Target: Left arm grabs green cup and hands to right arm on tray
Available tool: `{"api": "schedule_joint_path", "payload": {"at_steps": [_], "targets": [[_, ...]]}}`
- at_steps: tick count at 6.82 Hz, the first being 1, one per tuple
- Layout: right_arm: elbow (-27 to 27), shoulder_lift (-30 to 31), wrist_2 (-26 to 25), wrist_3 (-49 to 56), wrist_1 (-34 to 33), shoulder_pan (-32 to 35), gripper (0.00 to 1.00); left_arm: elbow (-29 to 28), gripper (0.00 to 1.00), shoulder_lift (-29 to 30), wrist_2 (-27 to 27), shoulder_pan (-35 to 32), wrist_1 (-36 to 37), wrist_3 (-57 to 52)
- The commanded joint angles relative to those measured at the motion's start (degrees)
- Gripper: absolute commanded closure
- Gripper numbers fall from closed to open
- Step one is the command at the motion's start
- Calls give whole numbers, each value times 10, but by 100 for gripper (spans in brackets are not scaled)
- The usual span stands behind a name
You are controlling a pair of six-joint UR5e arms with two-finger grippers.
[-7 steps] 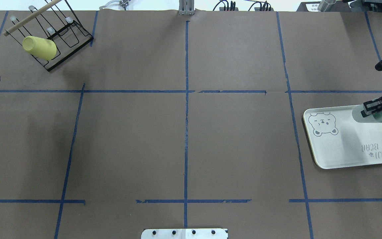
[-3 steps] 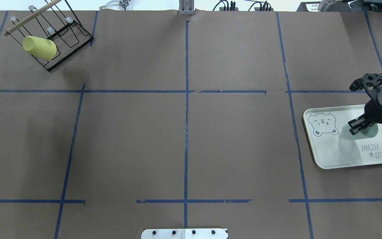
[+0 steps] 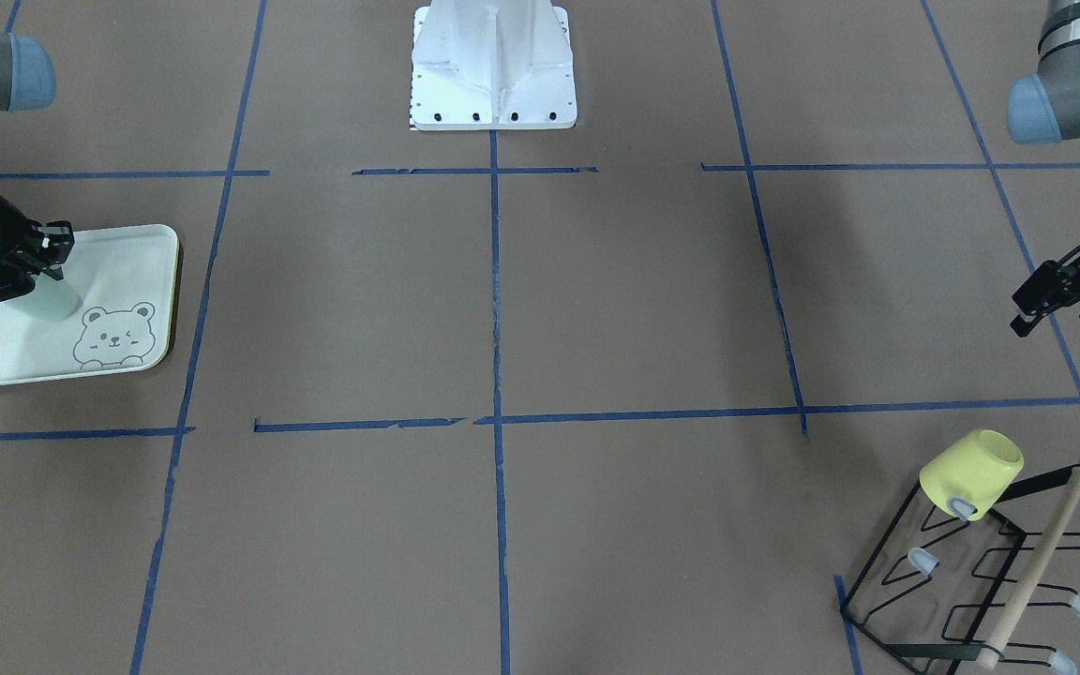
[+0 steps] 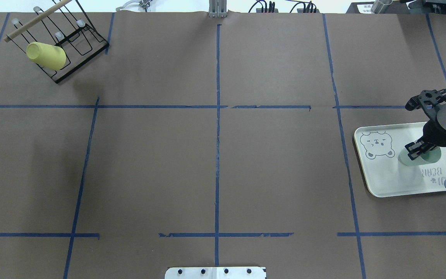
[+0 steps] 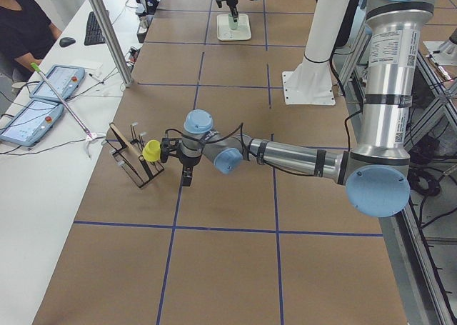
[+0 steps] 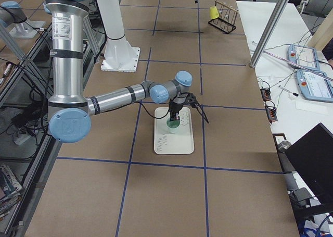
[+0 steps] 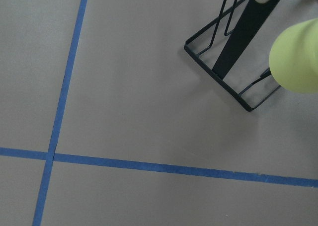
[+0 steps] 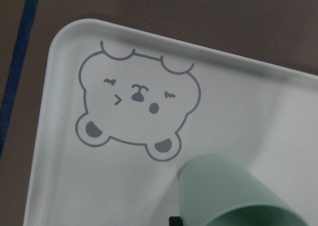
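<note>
One green cup (image 4: 405,159), one tray (image 4: 385,176), one yellow cup (image 4: 47,56)

The tray (image 4: 385,178) lies at the table's (image 4: 277,162) right end (the robot's right). On it, beside the bear drawing (image 4: 378,144), the cup (image 4: 404,159) seems to stand, the right gripper (image 4: 416,150) at its rim. A rack (image 4: 76,38) sits in the far left corner, a second cup (image 4: 47,56) on one prong, the left gripper (image 3: 1060,302) near it, apart.
</note>
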State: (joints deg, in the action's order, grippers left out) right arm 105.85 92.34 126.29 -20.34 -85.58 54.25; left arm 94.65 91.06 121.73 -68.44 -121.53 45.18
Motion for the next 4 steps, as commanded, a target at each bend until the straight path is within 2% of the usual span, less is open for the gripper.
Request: {"api": "schedule_joint_path", "payload": {"at_steps": [1, 2, 3, 4], "targets": [[-1, 0, -3, 1, 0, 4, 88, 2, 0, 0, 0, 0, 0, 0], [-1, -1, -10, 1, 0, 2, 77, 9, 0, -5, -1, 0, 0, 0], [1, -2, -20, -1, 1, -2, 7, 9, 0, -6, -1, 0, 0, 0], [3, -8, -30, 0, 1, 0, 0, 12, 0, -6, 0, 0, 1, 0]]}}
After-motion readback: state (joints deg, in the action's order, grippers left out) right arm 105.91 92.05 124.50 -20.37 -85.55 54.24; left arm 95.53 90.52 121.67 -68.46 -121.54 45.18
